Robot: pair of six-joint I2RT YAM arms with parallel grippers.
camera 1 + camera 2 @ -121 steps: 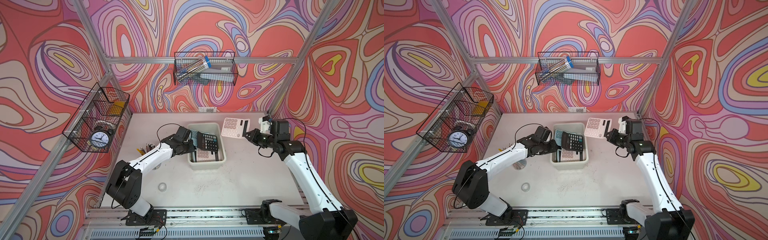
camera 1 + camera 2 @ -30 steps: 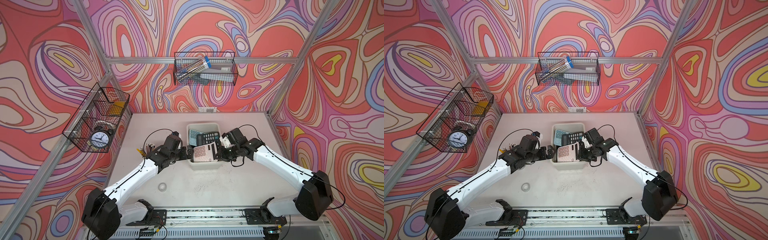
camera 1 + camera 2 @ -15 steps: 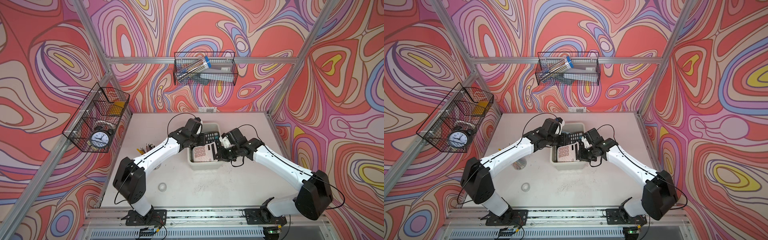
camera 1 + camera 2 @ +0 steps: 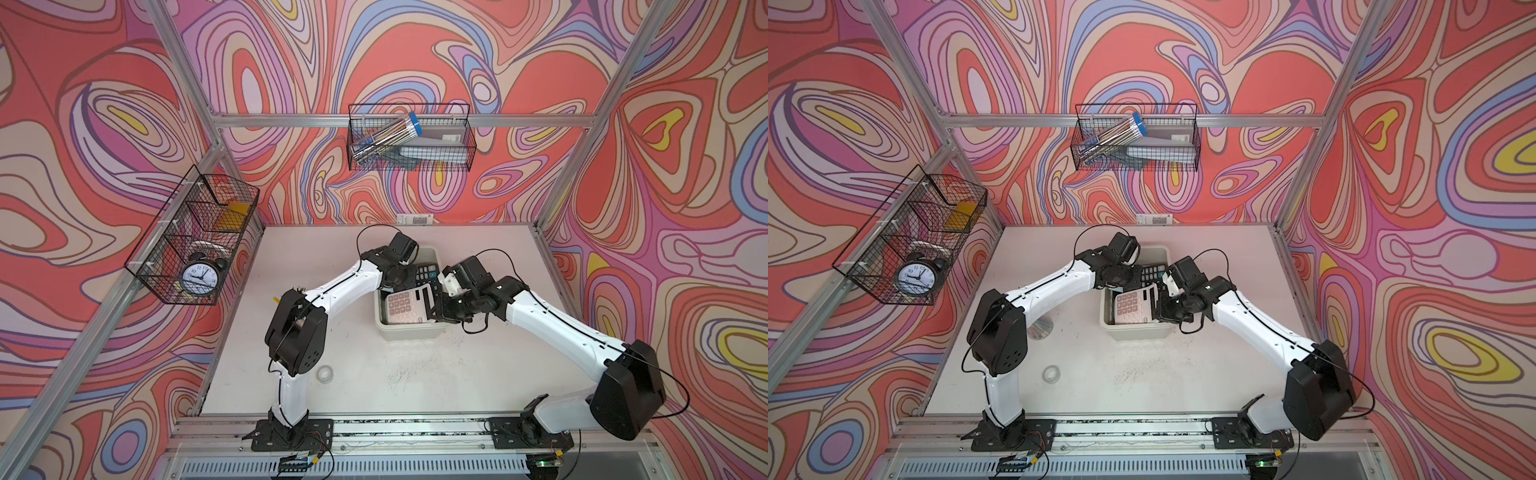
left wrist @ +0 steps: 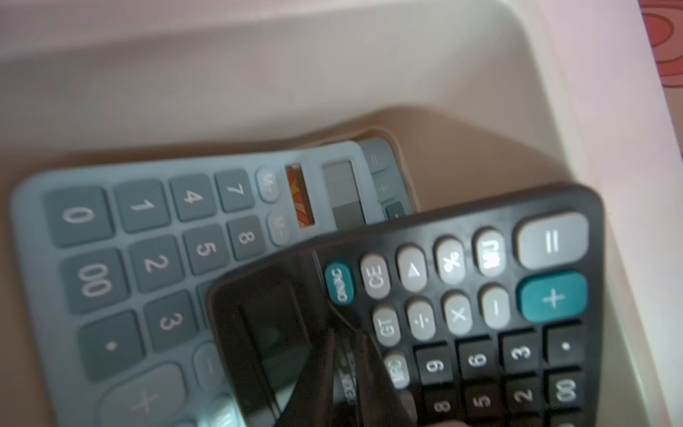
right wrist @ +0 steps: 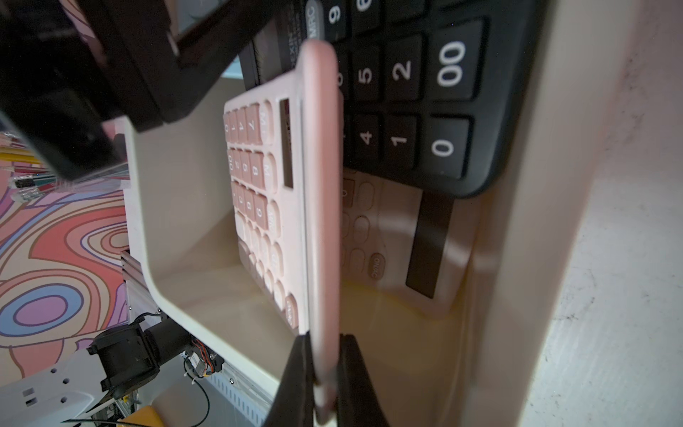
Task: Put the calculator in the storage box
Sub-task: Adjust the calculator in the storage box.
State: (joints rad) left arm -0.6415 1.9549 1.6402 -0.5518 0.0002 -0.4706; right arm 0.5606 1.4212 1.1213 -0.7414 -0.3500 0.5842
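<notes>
The table (image 4: pixel 374 386) carried the storage box (image 4: pixel 409 332) near its centre. Both arms reached into the box from opposite sides.

At least four calculators already lay inside:
- two blue calculators, one partly under the other, low in the box;
- a black calculator (image 5: pixel 480 314) overlapping them at the far end;
- a pale calculator (image 6: pixel 391 236) partly under the black one.

The pink calculator (image 4: pixel 405 305), the item in transit, stood tilted within the box mouth at the near end. Its key end sat lower and its display end was raised. The right gripper (image 6: pixel 325 342) was clamped on that raised end, with a finger pressed against each face. The left gripper (image 5: pixel 347 338) hovered over the black calculator with its fingers drawn nearly together. Whether they pinched any part of it could not be determined.

Progress: the transfer appeared nearly complete. Remaining steps, by estimate, were to lower the pink calculator flat, release it, and withdraw both arms.

Four seconds earlier, the right gripper had held the pink calculator above the table, well to the side of the box; it had since moved into the box. One second earlier, the left gripper had been at the left rim of the box. It had since returned to the far corner, and its fingers had narrowed.
</notes>
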